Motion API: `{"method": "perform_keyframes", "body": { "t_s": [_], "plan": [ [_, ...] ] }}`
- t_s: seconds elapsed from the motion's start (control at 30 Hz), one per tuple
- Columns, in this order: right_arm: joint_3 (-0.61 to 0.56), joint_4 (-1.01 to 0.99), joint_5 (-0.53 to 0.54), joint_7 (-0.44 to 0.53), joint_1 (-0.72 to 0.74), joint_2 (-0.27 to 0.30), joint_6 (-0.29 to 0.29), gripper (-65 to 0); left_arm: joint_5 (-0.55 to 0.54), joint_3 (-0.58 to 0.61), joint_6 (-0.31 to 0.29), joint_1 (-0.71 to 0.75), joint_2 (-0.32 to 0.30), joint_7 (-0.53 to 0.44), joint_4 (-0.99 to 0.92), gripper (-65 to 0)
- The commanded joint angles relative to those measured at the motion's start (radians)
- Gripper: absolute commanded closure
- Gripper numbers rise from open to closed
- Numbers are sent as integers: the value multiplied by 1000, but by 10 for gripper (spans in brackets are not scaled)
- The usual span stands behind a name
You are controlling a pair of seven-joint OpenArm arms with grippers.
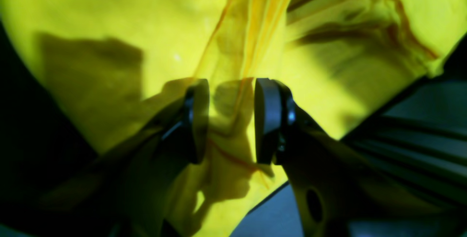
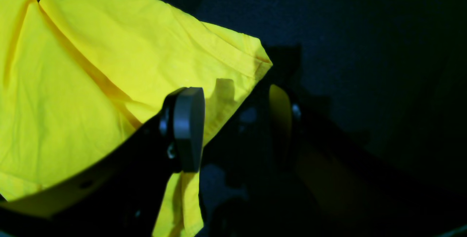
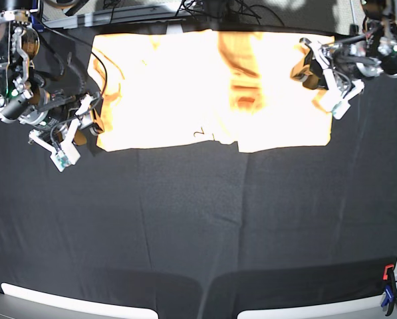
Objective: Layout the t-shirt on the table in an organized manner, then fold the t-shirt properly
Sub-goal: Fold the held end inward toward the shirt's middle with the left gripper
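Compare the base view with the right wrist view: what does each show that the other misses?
Only the base view shows the whole t-shirt spread across the far part of the table, both arms at its two ends, the left gripper at one end, and a red and blue clamp at the near edge. Only the right wrist view shows the stitched hem at the corner of the shirt and the right gripper with its jaws apart, one over the cloth and one over bare table. Both show yellow cloth and thin dark marks.

No readable text, labels or numbers anywhere. Only marks: thin dark scribbles on the t-shirt (image 3: 211, 93), near its 6 o'clock edge in the base view and at 11 o'clock in the right wrist view; illegible.
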Motion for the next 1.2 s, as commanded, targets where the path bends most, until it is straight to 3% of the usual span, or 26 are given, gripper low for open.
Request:
{"method": "perform_keyframes", "body": {
  "t_s": [0.0, 0.27, 0.4, 0.57, 0.83, 1.03, 1.17],
  "plan": [
    [7, 14, 10, 27, 12, 14, 0, -281, 3, 4, -6, -2, -9, -26, 40, -187],
    [7, 14, 10, 34, 12, 14, 0, -281, 143, 9, -6, 39, -9, -51, 218, -187],
    [7, 14, 10, 42, 12, 14, 0, -281, 146, 9, -6, 103, -12, -59, 291, -186],
    [7, 14, 10, 49, 12, 14, 0, -281, 255, 9, -6, 162, -39, -192, 343, -184],
    [7, 14, 11, 56, 13, 14, 0, -281, 393, 79, -6, 167, -61, -272, 336, -184],
    [7, 14, 10, 56, 12, 14, 0, -281, 634, 261, 144, 166, -61, -319, 288, -173],
    [7, 14, 6, 57, 12, 14, 0, -281, 734, 297, 248, 163, -61, -338, 237, -174]
  ]
}}
